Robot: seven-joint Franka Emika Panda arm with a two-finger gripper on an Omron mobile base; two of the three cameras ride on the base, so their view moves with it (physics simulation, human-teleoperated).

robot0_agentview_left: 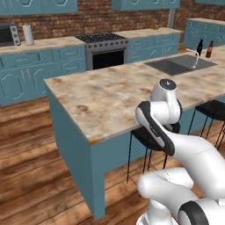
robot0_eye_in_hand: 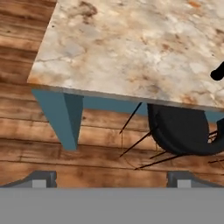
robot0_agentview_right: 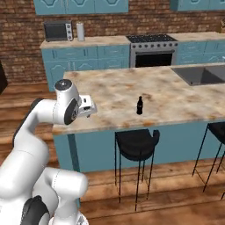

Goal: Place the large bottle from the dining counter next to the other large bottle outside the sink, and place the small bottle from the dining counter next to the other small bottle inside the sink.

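Small bottle (robot0_agentview_right: 139, 105) upright on the dining counter (robot0_agentview_right: 176, 99), near its front edge, just above a black stool (robot0_agentview_right: 137, 144); same bottle cut off at the right edge of the hand view (robot0_eye_in_hand: 217, 72). Sink (robot0_agentview_left: 180, 64) recessed at the far right end of the counter top, faucet (robot0_agentview_left: 195, 57) at its rim. Two bottles beside that faucet: an all-black one (robot0_agentview_left: 199, 47) and a large bottle (robot0_agentview_left: 209, 49), reddish-brown, just right of it. Gripper (robot0_eye_in_hand: 110, 178) hanging off the counter's near left corner, well apart from the small bottle, fingertips (robot0_eye_in_hand: 41, 178) spread wide with nothing between. Stove (robot0_agentview_right: 153, 49) and microwave (robot0_agentview_right: 58, 30) along the far brick wall.
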